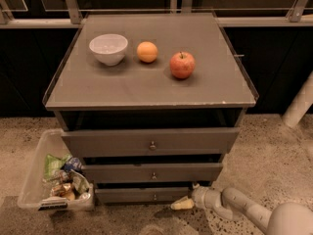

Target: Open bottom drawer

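The bottom drawer (142, 195) is the slimmest grey front, lowest of three in the cabinet, with a small round knob (155, 197) at its centre. It looks closed. My gripper (185, 201) comes in low from the lower right on a white arm (244, 210) and sits just right of the drawer's knob, near the drawer's right end, close to the floor. One pale finger (182, 204) points left toward the knob.
The mid-sized drawer (152, 172) and widest drawer (150, 141) sit above. On the cabinet top (146, 84) stand a white bowl (108, 48), an orange (147, 52) and a red apple (182, 65). A clear bin (36, 180) of snack packets stands on the floor at left.
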### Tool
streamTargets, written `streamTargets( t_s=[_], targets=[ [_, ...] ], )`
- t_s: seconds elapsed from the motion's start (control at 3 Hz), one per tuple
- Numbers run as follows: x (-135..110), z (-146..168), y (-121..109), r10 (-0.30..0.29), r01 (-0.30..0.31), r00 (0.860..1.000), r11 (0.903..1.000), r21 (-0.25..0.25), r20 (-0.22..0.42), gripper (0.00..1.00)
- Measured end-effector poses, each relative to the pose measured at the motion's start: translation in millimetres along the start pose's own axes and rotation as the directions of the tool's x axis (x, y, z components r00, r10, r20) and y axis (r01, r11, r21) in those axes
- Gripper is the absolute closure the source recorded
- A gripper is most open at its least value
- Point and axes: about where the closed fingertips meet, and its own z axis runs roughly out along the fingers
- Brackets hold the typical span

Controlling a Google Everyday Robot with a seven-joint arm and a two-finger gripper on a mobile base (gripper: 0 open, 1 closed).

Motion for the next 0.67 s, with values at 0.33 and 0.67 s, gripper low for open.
streamTargets(
  t_s=[0.33, 0.67],
  targets=[
    [0.0, 0.0, 0.0, 0.0, 0.0, 1.0, 1.0, 0.0, 0.0, 0.0],
    [6.0, 1.6, 8.6, 0.012, -0.015, 0.998, 0.9991, -0.04, -0.063, 0.0]
  ],
)
